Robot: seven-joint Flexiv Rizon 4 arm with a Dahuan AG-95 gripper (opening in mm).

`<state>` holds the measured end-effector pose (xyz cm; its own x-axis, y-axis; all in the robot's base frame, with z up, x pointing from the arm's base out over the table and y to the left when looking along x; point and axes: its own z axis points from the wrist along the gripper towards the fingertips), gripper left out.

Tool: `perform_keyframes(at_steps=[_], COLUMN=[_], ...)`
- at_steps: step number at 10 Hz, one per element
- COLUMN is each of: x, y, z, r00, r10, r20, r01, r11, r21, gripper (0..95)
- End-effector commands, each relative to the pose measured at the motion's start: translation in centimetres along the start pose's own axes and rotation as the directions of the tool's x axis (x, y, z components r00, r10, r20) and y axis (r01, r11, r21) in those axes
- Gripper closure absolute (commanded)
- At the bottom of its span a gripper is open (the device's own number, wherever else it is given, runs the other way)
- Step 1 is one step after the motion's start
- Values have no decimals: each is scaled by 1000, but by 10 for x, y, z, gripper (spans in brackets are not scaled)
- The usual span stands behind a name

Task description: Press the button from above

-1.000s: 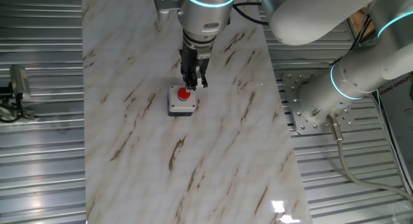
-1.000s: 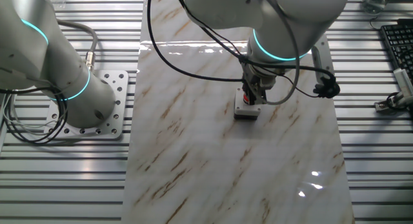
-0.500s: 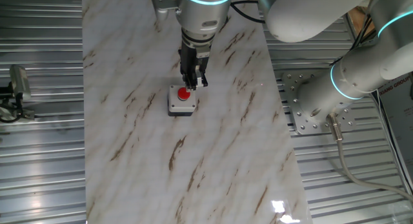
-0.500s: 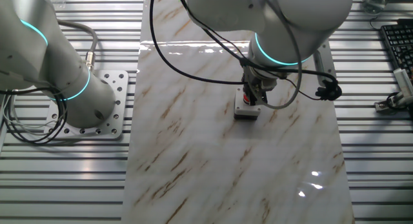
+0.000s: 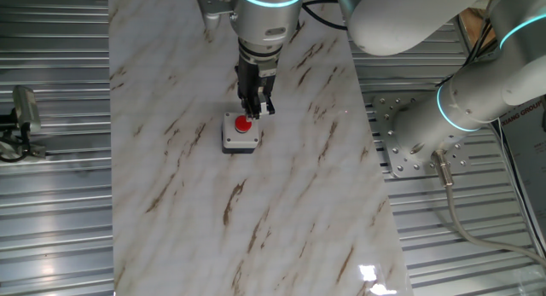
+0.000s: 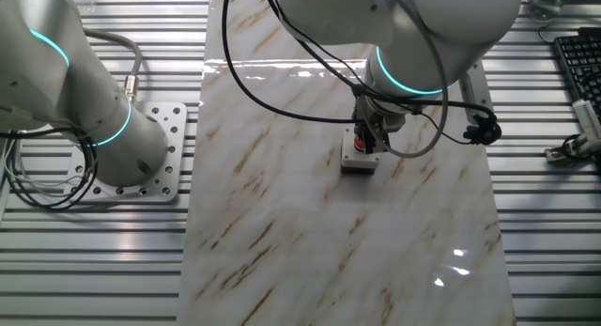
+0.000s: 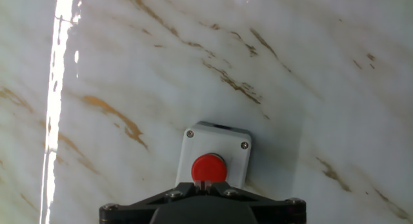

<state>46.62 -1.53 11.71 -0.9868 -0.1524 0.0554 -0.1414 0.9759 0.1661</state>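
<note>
The button (image 5: 243, 124) is a round red cap on a square light-grey box (image 5: 240, 136) standing on the marble table (image 5: 290, 194). It also shows in the other fixed view (image 6: 357, 141) and low in the hand view (image 7: 209, 167). My gripper (image 5: 249, 113) points straight down with its tips right over the edge of the red cap. In the hand view the two black fingertips (image 7: 204, 184) meet, shut on nothing, at the cap's near rim. I cannot tell whether they touch the cap. In the other fixed view my gripper (image 6: 368, 143) hides part of the box.
My own arm (image 5: 478, 100) stands on a bolted metal plate (image 5: 408, 134) beside the table. The marble top is narrow, with ribbed metal flooring (image 5: 51, 202) on both sides. A keyboard (image 6: 577, 63) lies off the table at one edge.
The arm's wrist and upper links have shifted very slightly. The gripper stays over the button, with at most a tiny move. The button box has not moved.
</note>
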Motion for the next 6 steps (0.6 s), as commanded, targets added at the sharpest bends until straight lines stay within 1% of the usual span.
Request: perform_keyframes(at_steps=[1,6], x=[0,0], y=[0,0], z=[0,0], r00=[1000,1000], r10=[5,6], r20=[-1,1], r01=[-5,-6], r11=[1000,1000], r21=[4,2], gripper=[950,950])
